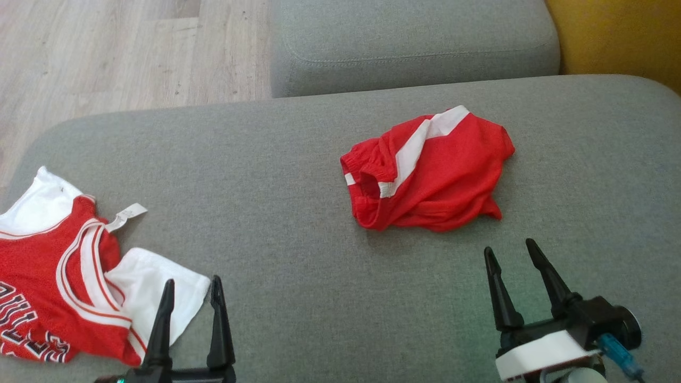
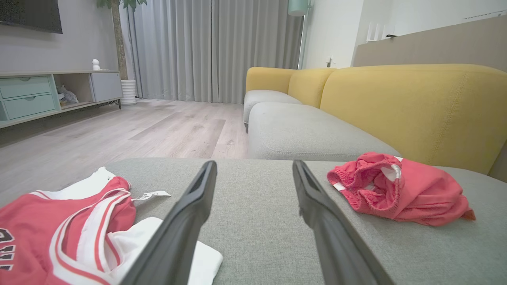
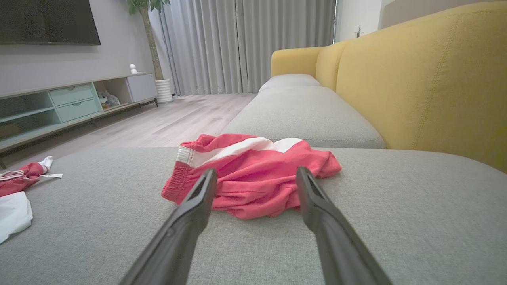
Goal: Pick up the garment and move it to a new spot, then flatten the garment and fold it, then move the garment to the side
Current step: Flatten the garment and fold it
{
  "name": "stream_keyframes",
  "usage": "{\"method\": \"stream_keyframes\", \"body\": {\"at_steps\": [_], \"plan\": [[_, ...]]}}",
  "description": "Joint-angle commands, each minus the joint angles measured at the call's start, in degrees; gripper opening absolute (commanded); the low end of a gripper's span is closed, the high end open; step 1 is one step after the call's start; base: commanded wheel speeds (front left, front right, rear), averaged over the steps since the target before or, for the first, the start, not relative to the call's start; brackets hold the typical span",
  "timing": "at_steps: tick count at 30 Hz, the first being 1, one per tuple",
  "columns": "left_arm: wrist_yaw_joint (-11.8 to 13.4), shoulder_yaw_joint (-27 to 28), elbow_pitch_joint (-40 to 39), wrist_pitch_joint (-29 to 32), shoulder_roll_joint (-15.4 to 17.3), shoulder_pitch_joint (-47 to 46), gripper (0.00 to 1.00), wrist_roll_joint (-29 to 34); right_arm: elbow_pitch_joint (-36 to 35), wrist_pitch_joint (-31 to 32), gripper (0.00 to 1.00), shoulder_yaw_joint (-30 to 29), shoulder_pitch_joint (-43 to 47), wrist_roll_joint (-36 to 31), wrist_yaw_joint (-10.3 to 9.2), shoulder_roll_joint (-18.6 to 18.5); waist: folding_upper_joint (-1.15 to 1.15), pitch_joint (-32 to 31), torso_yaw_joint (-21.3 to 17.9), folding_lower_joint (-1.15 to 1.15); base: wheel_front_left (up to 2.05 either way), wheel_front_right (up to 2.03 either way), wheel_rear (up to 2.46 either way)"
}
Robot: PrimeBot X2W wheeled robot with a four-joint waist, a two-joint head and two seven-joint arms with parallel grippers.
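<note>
The garment, crumpled red shorts with a white side stripe, lies in a heap on the grey sofa cushion, right of centre. My right gripper stands open just short of the shorts, fingers pointing at them, nothing between them. At the lower left my left gripper is open too, its fingers over the white sleeve of a red and white jersey. From the left wrist the shorts lie to the right of its open fingers, and the jersey lies to their left.
A second grey seat cushion adjoins the far edge. The yellow sofa back runs along the right. Wooden floor lies beyond the cushion's far left edge. A TV cabinet and grey curtains stand across the room.
</note>
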Motion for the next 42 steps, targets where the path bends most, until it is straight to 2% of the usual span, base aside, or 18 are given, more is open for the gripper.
{"method": "stream_keyframes", "body": {"at_steps": [1, 13, 18, 26, 32, 38, 42], "plan": [[0.3, 1.4, -1.5, -0.5, -0.4, -2.2, 1.00, -0.2, -1.5, 0.0, 1.00, 1.2, -1.7, -0.1, -0.11, -0.3, 0.00, 0.0, 0.0, 0.00, 0.00, 0.00, 0.00], [0.2, 0.6, -0.3, -0.5, -0.5, -2.2, 1.00, -0.5, -1.6, 0.0, 1.00, 1.1, -2.0, 0.3, -0.11, -0.3, 0.00, 0.1, -0.5, 0.00, 0.00, 0.00, 0.00], [-1.9, -0.1, 2.2, -0.5, -0.5, -3.4, 1.00, -0.6, -1.8, 0.0, 1.00, 2.2, -2.1, 0.7, -0.11, -0.3, 0.00, 1.0, -2.4, 0.00, 0.00, 0.00, 0.00], [-6.2, -4.8, 9.3, -0.5, -0.5, -11.9, 1.00, -2.9, -2.4, 0.0, 1.00, 3.3, -4.1, 1.2, -0.11, -0.3, 0.00, 4.4, -8.1, 0.00, 0.00, 0.00, 0.00], [-9.5, -8.8, 17.9, -0.5, -0.5, -21.7, 1.00, -4.9, -3.3, 0.0, 1.00, 3.8, -6.2, 1.5, -0.11, -0.3, 0.00, 7.7, -12.8, 0.00, 0.00, 0.00, 0.00], [-10.6, -9.9, 28.9, -0.5, -0.5, -32.1, 1.00, -4.7, -4.2, 0.0, 1.00, 5.7, -8.2, 1.6, -0.11, -0.3, 0.00, 10.9, -17.2, 0.00, 0.00, 0.00, 0.00], [-11.4, -9.4, 32.3, -0.5, -0.4, -34.9, 1.00, -5.9, -4.1, 0.0, 1.00, 5.9, -8.1, 2.0, -0.11, -0.3, 0.00, 11.9, -18.9, 0.00, 0.00, 0.00, 0.00]]}}
